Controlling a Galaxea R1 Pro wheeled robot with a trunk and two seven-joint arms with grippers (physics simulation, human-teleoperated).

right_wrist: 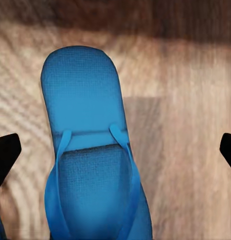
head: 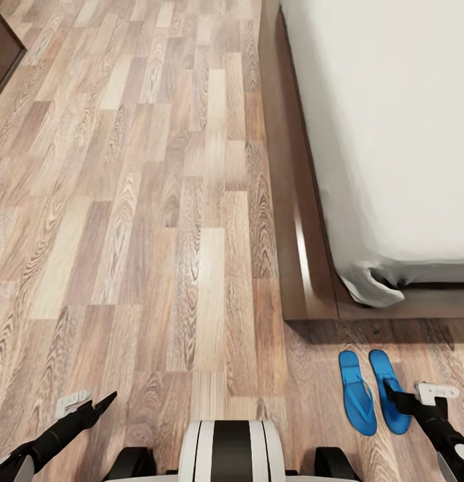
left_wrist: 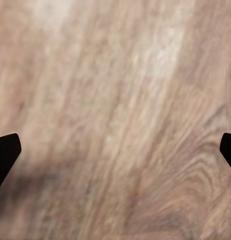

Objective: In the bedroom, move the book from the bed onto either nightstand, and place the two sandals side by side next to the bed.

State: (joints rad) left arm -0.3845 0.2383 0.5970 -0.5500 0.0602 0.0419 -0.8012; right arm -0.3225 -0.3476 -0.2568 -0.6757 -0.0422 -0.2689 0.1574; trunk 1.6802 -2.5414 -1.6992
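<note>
Right gripper [head: 391,388]: hovering lower right of frame over right sandal [head: 391,391], fingers apart, gripping nothing.
Sandals: lying side by side on floor [head: 158,234], left sandal [head: 357,393] just beside; long axes pointing up-frame toward bed [head: 392,134] corner.
Left gripper [head: 101,404]: hanging lower left, fingers apart, well apart from sandals.
Nearer arm: right.
Book: nowhere sighted.

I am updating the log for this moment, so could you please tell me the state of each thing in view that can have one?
Left sandal of the pair: flat on the floor, sole down, by the bed's foot.
Right sandal of the pair: flat beside the first, parallel, under the right pincer.
Right pincer: open, above that sandal, holding nothing.
Left pincer: open, empty, above bare floor.
Bed: mattress bare, sheet corner crumpled.
</note>
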